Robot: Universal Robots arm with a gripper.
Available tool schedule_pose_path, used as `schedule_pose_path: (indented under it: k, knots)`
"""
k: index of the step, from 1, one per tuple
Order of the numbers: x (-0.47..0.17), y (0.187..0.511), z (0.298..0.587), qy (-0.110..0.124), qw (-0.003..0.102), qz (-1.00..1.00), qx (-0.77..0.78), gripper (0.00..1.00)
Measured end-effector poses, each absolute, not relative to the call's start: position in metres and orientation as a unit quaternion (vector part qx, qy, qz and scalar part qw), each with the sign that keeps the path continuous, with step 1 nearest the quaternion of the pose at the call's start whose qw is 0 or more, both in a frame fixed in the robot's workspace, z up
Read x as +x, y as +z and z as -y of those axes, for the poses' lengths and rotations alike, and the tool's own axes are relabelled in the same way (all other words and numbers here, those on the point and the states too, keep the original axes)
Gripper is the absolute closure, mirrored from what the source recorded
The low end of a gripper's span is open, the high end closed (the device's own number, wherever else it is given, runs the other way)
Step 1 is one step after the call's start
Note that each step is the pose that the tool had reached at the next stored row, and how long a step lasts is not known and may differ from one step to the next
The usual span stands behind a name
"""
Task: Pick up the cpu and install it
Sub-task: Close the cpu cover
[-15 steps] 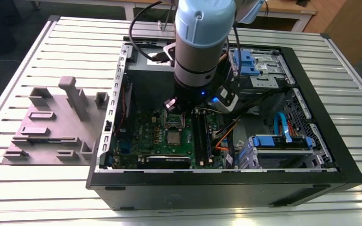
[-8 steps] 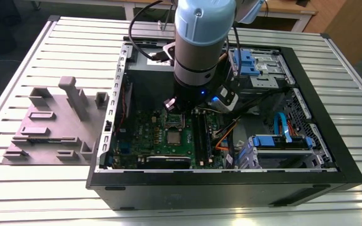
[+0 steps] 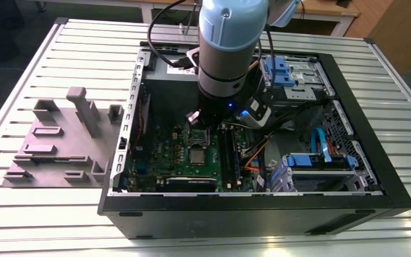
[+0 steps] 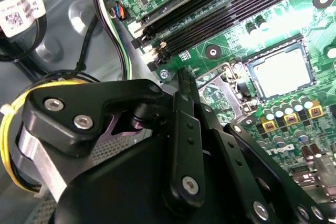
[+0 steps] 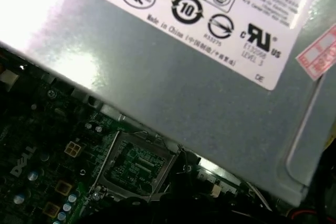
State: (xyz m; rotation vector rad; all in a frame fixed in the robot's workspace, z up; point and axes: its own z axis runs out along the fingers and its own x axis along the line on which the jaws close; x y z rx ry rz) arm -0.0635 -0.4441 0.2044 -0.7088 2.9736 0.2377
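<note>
The cpu [image 4: 283, 72] is a small silvery square lying flat in the black socket of the green motherboard [image 4: 252, 9]. In the exterior view the cpu [image 3: 199, 156] shows in the middle of the board inside the open computer case [image 3: 263, 206]. Beside the cpu, the shiny metal socket frame [image 4: 220, 92] is swung open, and green board shows through the frame's [image 5: 135, 163] window. My gripper [image 3: 194, 120] hangs just above the board on the far side of the socket, near the frame. Its black linkage [image 4: 157, 145] fills the foreground, apart from the cpu.
The grey power supply [image 5: 184, 77] stands close behind the socket. Long black memory slots [image 4: 220, 14] run beside it, with cable bundles [image 4: 31, 3] nearby. Blue drive cages [image 3: 320, 160] fill the case at the exterior view's right. A grey parts fixture [image 3: 55, 142] sits on the table at its left.
</note>
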Motion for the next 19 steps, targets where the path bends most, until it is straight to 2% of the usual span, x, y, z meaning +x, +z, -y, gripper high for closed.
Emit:
schedule_pose_path:
  k: [19]
  knots:
    - [-0.0696,0.2051,0.4444,0.077,0.039,-0.971,-0.224,0.9]
